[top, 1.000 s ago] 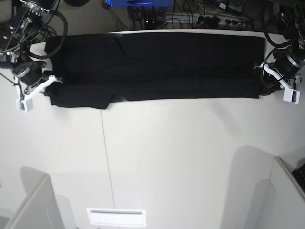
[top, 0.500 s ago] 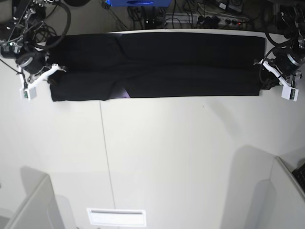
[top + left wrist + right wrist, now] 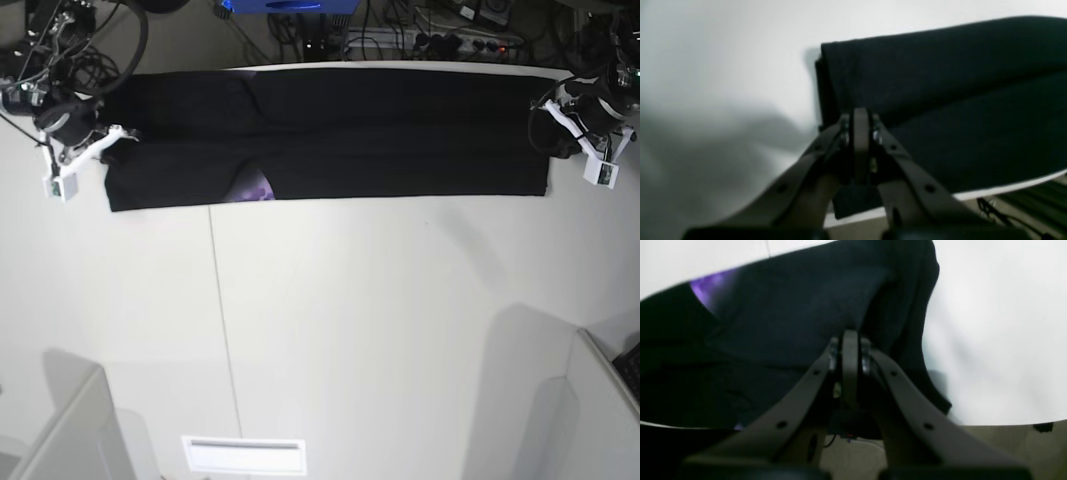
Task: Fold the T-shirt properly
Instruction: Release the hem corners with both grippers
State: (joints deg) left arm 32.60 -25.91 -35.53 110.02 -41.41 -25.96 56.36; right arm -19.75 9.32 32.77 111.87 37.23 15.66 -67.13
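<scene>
Robotics lab workspace
A plain white counter (image 3: 330,330) fills the view; tangled cables (image 3: 300,25) and a power strip (image 3: 465,42) crowd the floor behind it.

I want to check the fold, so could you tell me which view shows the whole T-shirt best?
The base view: the T-shirt lies there end to end as a long black band. Each wrist view shows only one end behind shut jaws.

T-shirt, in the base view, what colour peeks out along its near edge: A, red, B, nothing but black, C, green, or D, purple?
D: a small purple patch shows at the near edge of the T-shirt, toward the end held by the right gripper.
</scene>
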